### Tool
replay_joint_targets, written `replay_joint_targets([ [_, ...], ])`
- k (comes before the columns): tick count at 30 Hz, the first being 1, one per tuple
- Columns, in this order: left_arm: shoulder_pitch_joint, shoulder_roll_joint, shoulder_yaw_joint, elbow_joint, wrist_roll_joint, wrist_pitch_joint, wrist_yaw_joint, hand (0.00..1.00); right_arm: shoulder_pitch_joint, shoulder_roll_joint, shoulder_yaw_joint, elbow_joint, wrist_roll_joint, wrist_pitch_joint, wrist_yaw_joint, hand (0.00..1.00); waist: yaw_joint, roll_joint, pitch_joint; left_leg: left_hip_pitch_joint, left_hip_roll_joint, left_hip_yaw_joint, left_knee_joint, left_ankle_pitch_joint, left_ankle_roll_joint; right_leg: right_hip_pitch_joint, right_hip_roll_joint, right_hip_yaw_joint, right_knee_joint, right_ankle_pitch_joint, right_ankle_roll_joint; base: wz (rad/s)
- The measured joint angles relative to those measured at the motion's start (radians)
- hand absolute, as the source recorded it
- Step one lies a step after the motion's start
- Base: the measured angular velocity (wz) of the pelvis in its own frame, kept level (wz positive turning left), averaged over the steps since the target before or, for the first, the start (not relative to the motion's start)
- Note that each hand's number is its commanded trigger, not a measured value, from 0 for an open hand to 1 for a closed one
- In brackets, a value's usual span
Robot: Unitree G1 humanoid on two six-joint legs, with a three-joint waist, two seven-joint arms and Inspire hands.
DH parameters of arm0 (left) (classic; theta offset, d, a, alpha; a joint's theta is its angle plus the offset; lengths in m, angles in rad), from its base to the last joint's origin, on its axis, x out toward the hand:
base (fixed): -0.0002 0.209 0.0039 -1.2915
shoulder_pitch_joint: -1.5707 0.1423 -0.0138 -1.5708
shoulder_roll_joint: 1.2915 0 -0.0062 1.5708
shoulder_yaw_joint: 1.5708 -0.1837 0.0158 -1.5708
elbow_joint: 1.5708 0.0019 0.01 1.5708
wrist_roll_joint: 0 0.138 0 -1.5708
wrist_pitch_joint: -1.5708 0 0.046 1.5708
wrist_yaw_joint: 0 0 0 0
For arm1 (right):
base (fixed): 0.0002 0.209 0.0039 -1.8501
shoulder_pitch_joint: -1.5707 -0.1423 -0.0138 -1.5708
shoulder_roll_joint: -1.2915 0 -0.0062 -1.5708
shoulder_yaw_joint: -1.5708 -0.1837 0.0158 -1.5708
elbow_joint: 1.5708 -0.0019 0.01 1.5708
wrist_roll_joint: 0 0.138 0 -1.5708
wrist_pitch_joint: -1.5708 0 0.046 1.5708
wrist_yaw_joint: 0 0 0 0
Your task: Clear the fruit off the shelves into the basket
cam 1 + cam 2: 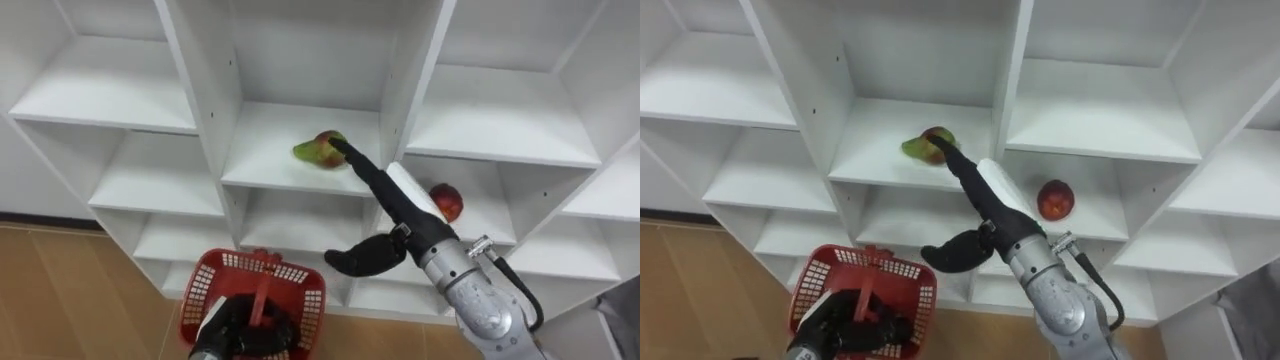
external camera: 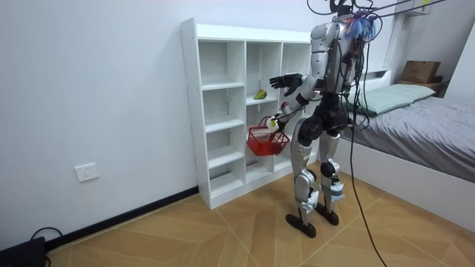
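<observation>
A green-and-red fruit (image 1: 320, 150) lies on the top shelf of the centre column of the white closet (image 1: 200, 130). My right hand (image 1: 400, 215) stretches up to it, open, with straight fingers whose tips reach the fruit's right side and the thumb hanging below. A red round fruit (image 1: 446, 201) sits one shelf lower in the column to the right, partly behind my right forearm. My left hand (image 1: 240, 325) is shut on the handle of a red mesh basket (image 1: 215, 280), held low in front of the bottom shelves. The room view has me standing upright at the closet.
The closet's other compartments are bare white shelves with upright dividers (image 1: 410, 90) on both sides of the fruit. Wooden floor (image 1: 60, 290) lies below at the left. In the room view a bed (image 2: 415, 111) stands behind me.
</observation>
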Motion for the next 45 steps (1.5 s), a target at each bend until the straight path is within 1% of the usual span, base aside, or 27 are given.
replay_joint_targets([
  [4,-0.001,0.000,-0.011,0.000,0.006,0.000,-0.001,1.00,-0.033,-0.010,-0.001,0.007,-0.002,0.000,-0.017,0.00,0.005,-0.004,0.0016,-0.001,-0.002,-0.013,0.001,0.000,0.000,0.004,-0.002,-0.018,0.002,0.000,0.000,0.08],
  [6,-0.001,0.003,-0.026,0.000,0.033,0.000,-0.003,1.00,-0.074,-0.015,-0.001,0.028,-0.001,0.000,-0.033,0.00,0.006,-0.008,0.0042,0.002,-0.002,-0.025,0.004,0.000,0.000,0.013,-0.003,-0.028,0.001,0.000,0.000,0.14],
  [7,-0.001,0.003,-0.030,0.000,0.035,0.000,-0.004,1.00,-0.081,-0.017,0.000,0.030,0.000,0.000,-0.037,0.00,0.008,-0.009,0.0048,0.003,-0.001,-0.027,0.004,0.000,0.000,0.015,-0.002,-0.027,0.001,0.000,0.000,0.11],
  [10,-0.001,0.007,-0.038,0.003,0.049,0.006,-0.019,1.00,-0.116,-0.027,0.011,0.040,0.000,0.000,-0.041,0.00,0.027,-0.016,0.0092,0.013,-0.001,-0.028,0.001,0.001,-0.001,0.024,-0.001,-0.026,0.000,0.000,0.000,0.01],
  [11,-0.001,0.010,-0.038,0.003,0.064,0.010,-0.028,1.00,-0.129,-0.026,0.012,0.062,0.000,0.000,-0.042,0.00,0.034,-0.022,0.0123,0.019,-0.002,-0.030,0.000,0.001,-0.001,0.031,-0.001,-0.030,0.000,0.000,0.000,0.07],
  [13,-0.001,0.014,-0.037,0.003,0.076,0.016,-0.050,1.00,-0.142,-0.029,0.012,0.090,0.000,0.003,-0.047,0.00,0.039,-0.035,0.0131,0.016,-0.001,-0.039,0.001,0.001,-0.001,0.031,-0.001,-0.041,-0.001,0.000,0.000,0.12],
  [15,-0.001,0.015,-0.034,0.003,0.109,0.034,-0.081,1.00,-0.159,-0.026,0.011,0.135,0.000,0.004,-0.049,0.00,0.051,-0.047,0.0115,0.012,-0.002,-0.050,0.004,0.001,-0.001,0.033,-0.002,-0.051,-0.001,0.000,0.000,0.13],
  [19,-0.001,0.020,-0.029,0.003,0.109,0.039,-0.108,1.00,-0.189,-0.017,0.010,0.192,0.001,0.006,-0.050,0.00,0.054,-0.056,0.0083,0.001,-0.002,-0.065,0.014,0.001,-0.001,0.033,-0.003,-0.056,0.000,0.000,0.000,0.13],
  [22,-0.001,0.018,-0.020,0.003,0.112,0.052,-0.111,1.00,-0.224,-0.019,0.010,0.240,0.002,0.010,-0.051,0.00,0.062,-0.061,0.0089,-0.002,-0.002,-0.069,0.018,0.001,-0.001,0.034,-0.002,-0.060,0.000,0.000,0.000,0.05],
  [23,-0.001,0.018,-0.016,0.003,0.135,0.055,-0.114,1.00,-0.238,-0.020,0.008,0.252,0.002,0.013,-0.051,0.00,0.062,-0.063,0.0089,-0.005,-0.002,-0.071,0.020,0.001,-0.002,0.033,-0.002,-0.061,0.000,0.000,0.000,0.10],
  [25,-0.003,0.021,-0.008,0.003,0.163,0.058,-0.126,1.00,-0.261,-0.023,0.007,0.263,0.001,0.013,-0.052,0.00,0.059,-0.067,0.0092,-0.018,-0.002,-0.083,0.032,0.001,-0.002,0.030,-0.002,-0.082,-0.001,0.000,0.000,0.14],
  [27,-0.005,0.021,-0.001,0.002,0.186,0.064,-0.132,1.00,-0.290,-0.032,0.005,0.281,0.000,0.013,-0.071,0.00,0.065,-0.075,0.0103,-0.022,-0.001,-0.083,0.036,0.001,-0.003,0.028,-0.001,-0.081,0.000,0.000,0.000,0.03],
  [31,-0.005,0.023,0.004,0.002,0.189,0.072,-0.131,1.00,-0.328,-0.035,0.005,0.326,-0.002,0.013,-0.107,0.00,0.078,-0.084,0.0097,-0.023,-0.002,-0.085,0.039,0.001,-0.003,0.029,-0.002,-0.081,0.001,0.000,0.000,0.00],
  [34,-0.005,0.025,0.019,0.002,0.191,0.077,-0.131,1.00,-0.339,-0.043,0.005,0.350,-0.002,0.015,-0.127,0.00,0.085,-0.096,0.0096,-0.022,-0.002,-0.088,0.041,0.001,-0.003,0.032,-0.002,-0.083,0.000,0.000,0.000,0.04],
  [36,-0.007,0.036,0.029,0.001,0.195,0.095,-0.131,1.00,-0.353,-0.051,0.005,0.377,0.022,0.016,-0.130,0.00,0.084,-0.111,0.0099,-0.025,-0.003,-0.103,0.045,0.001,-0.003,0.037,-0.003,-0.106,0.000,0.000,0.000,0.16],
  [37,-0.008,0.039,0.030,0.001,0.196,0.101,-0.131,1.00,-0.360,-0.053,0.005,0.390,0.031,0.020,-0.130,0.00,0.085,-0.114,0.0096,-0.027,-0.003,-0.106,0.047,0.001,-0.003,0.038,-0.003,-0.108,0.000,0.000,0.000,0.19],
  [38,-0.009,0.045,0.033,0.001,0.197,0.111,-0.132,1.00,-0.372,-0.054,-0.002,0.413,0.037,0.033,-0.130,0.00,0.082,-0.121,0.0073,-0.035,-0.003,-0.111,0.054,0.001,-0.004,0.037,-0.003,-0.112,0.000,0.000,0.000,0.17],
  [40,-0.011,0.046,0.041,0.000,0.203,0.123,-0.132,1.00,-0.393,-0.057,-0.005,0.450,0.039,0.038,-0.135,0.00,0.085,-0.123,0.0070,-0.043,-0.003,-0.115,0.066,-0.001,-0.004,0.037,-0.003,-0.114,0.001,0.000,0.000,0.14],
  [42,-0.011,0.051,0.043,-0.018,0.218,0.142,-0.133,1.00,-0.422,-0.057,-0.005,0.482,0.042,0.057,-0.138,0.00,0.084,-0.123,0.0075,-0.060,-0.004,-0.118,0.085,-0.005,-0.003,0.035,-0.002,-0.120,0.001,0.000,0.000,0.12],
  [44,-0.011,0.054,0.048,-0.026,0.218,0.143,-0.137,1.00,-0.434,-0.059,-0.015,0.499,0.051,0.058,-0.138,0.00,0.084,-0.123,0.0076,-0.073,-0.004,-0.125,0.094,-0.007,-0.003,0.033,-0.001,-0.127,0.001,0.000,0.000,0.14],
  [45,-0.011,0.057,0.051,-0.034,0.218,0.143,-0.144,1.00,-0.439,-0.063,-0.020,0.504,0.079,0.059,-0.138,0.00,0.084,-0.122,0.0080,-0.081,-0.004,-0.134,0.107,-0.011,-0.003,0.032,0.000,-0.133,0.001,0.001,0.000,0.14],
])
